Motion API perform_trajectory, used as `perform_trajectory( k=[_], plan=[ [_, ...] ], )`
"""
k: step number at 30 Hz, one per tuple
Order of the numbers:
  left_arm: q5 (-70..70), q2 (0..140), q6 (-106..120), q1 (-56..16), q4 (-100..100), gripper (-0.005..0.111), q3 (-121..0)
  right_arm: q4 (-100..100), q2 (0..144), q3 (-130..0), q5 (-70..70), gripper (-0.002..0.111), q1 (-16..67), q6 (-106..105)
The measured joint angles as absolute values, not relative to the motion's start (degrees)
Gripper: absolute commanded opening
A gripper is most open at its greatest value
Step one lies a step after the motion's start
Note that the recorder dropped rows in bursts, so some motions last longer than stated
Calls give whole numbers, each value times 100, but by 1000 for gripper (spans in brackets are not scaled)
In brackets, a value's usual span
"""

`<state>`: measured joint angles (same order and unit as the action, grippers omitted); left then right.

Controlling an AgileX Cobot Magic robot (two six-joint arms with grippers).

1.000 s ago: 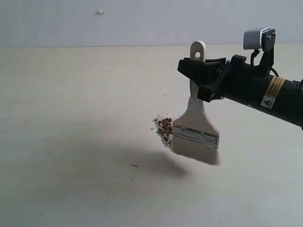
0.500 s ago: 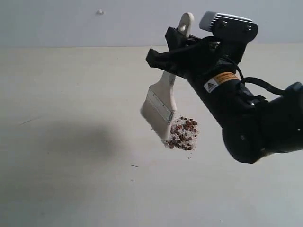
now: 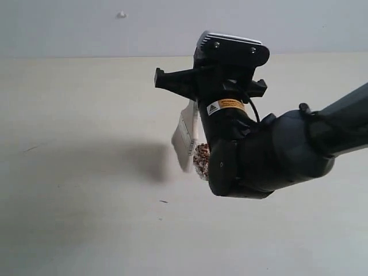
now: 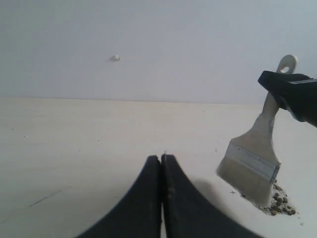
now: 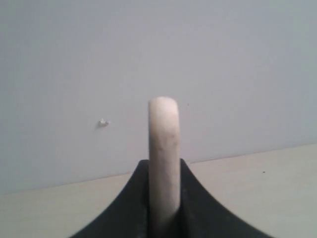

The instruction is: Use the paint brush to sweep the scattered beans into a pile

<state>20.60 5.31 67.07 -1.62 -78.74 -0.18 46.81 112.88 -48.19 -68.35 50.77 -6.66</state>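
The paint brush [image 3: 185,137] hangs upright with its whitish bristles down at the table, just left of the beans [image 3: 200,157]. The beans lie in one small reddish-brown pile, partly hidden behind the right arm. My right gripper [image 3: 190,89] is shut on the cream handle [image 5: 164,144], whose end sticks up between the jaws. The left wrist view shows the brush [image 4: 255,158] from its flat side, with the beans [image 4: 281,203] by the bristles' corner. My left gripper [image 4: 161,157] is shut and empty, some way from the brush above bare table, and out of the exterior view.
The pale table [image 3: 86,115] runs back to a plain grey wall bearing a small white speck [image 3: 121,14]. A few dark flecks [image 3: 163,201] mark the surface near the front. The bulky right arm [image 3: 270,149] fills the middle right of the exterior view.
The brush crossed from the right side of the beans to their left and turned edge-on to the exterior view. The right arm swung across and now covers part of the pile. The left gripper stayed shut.
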Motion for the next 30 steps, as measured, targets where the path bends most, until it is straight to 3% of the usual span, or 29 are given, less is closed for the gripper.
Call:
perform_trajectory(
  k=[30],
  plan=[
    [2060, 531, 6707, -162, -7874, 0, -18, 5741, 11811, -5278, -6929, 0, 5128, -1693]
  ],
)
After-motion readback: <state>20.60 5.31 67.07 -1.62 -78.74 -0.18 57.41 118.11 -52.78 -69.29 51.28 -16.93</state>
